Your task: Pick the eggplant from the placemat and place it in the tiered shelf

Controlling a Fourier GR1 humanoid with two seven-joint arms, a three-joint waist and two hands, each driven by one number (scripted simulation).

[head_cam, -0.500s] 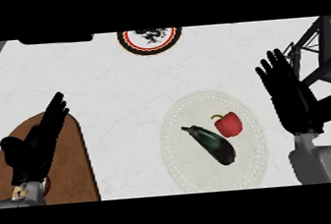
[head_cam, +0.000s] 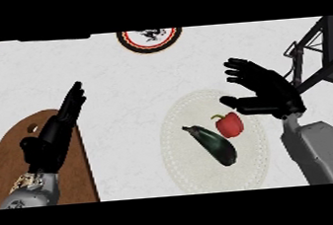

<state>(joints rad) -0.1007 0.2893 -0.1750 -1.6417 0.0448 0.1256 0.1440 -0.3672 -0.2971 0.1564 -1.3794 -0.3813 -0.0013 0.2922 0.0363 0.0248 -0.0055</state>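
A dark eggplant (head_cam: 213,144) lies at a slant on a round white placemat (head_cam: 184,160), with a red bell pepper (head_cam: 230,124) touching its upper right side. My right hand (head_cam: 269,90) hovers open just above and to the right of the pepper, palm turned left, fingers spread, thumb pointing toward the pepper. It holds nothing. The dark frame of the tiered shelf (head_cam: 324,55) shows at the right edge. My left hand (head_cam: 57,129) rests open at the left, fingers up, over a wooden board.
A brown wooden cutting board (head_cam: 12,166) lies at the lower left under my left forearm. A round plate with a red rim and dark pattern (head_cam: 149,38) sits at the top centre. White counter (head_cam: 124,88) stretches between the board and the placemat.
My right hand has swung left and tilted toward the placemat, now close above the bell pepper. The left hand has shifted a little to the right; the eggplant and pepper have stayed in place.
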